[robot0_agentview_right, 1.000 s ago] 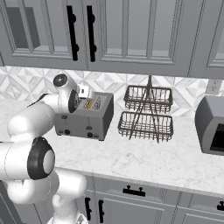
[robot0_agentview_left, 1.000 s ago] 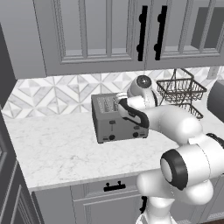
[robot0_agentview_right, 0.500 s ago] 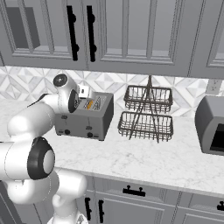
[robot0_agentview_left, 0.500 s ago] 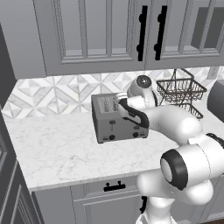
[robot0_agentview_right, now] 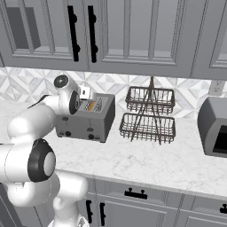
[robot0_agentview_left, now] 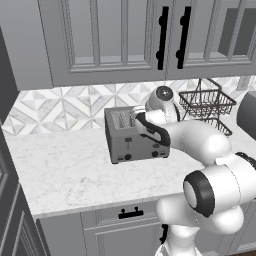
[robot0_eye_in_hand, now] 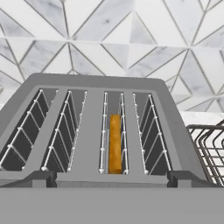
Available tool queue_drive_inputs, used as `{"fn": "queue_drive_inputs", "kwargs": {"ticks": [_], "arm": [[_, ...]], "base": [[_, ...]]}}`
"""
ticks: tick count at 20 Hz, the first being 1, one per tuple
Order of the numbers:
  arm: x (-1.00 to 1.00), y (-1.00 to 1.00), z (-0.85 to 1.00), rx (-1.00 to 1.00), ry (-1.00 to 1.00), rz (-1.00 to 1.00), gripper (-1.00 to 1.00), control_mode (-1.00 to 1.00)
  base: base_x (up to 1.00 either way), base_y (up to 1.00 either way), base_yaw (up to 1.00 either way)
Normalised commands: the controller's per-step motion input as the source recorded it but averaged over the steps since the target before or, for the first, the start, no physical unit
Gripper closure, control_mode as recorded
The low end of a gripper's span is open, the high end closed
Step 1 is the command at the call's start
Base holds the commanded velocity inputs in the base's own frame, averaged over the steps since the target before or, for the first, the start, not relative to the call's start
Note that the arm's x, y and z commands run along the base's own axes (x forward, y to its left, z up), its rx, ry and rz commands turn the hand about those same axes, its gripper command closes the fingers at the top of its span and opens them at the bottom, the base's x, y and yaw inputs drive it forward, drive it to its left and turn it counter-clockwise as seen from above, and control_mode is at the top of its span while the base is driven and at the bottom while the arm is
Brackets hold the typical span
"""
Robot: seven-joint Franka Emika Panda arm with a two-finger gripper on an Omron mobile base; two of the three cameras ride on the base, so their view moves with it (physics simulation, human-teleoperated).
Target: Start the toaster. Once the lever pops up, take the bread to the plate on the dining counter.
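A white marble worktop point(robot0_agentview_left: 65, 165) is running under grey cabinets, backed by diamond-patterned tile. The toaster point(robot0_agentview_right: 86, 117), a boxy brushed-metal block, is sitting toward the worktop's back edge, its knobbed front facing the front edge, its four wire-lined slots running front to back. The bread point(robot0_eye_in_hand: 115, 144), a thin golden slice, is standing on edge in the third slot from the left, in line with it. The white arm is bending forward, holding the gripper point(robot0_agentview_right: 84, 94) above the toaster, fingers spread wide and gripping nothing. A wire basket rack point(robot0_agentview_right: 148, 116) is standing beside it.
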Motion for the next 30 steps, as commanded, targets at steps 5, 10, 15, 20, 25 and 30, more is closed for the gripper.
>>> {"fn": "queue_drive_inputs", "kwargs": {"ticks": [5,10,15,20,25,30], "arm": [[0.0,0.0,0.0,0.0,0.0,0.0,-1.0,-1.0],[0.0,0.0,0.0,0.0,0.0,0.0,-1.0,-1.0],[0.0,0.0,0.0,0.0,0.0,0.0,-1.0,-1.0],[0.0,0.0,0.0,0.0,0.0,0.0,-1.0,-1.0],[0.0,0.0,0.0,0.0,0.0,0.0,-1.0,-1.0],[0.0,0.0,0.0,0.0,0.0,0.0,-1.0,-1.0]], "base": [[0.0,0.0,0.0],[0.0,0.0,0.0],[0.0,0.0,0.0],[0.0,0.0,0.0],[0.0,0.0,0.0],[0.0,0.0,0.0]]}}
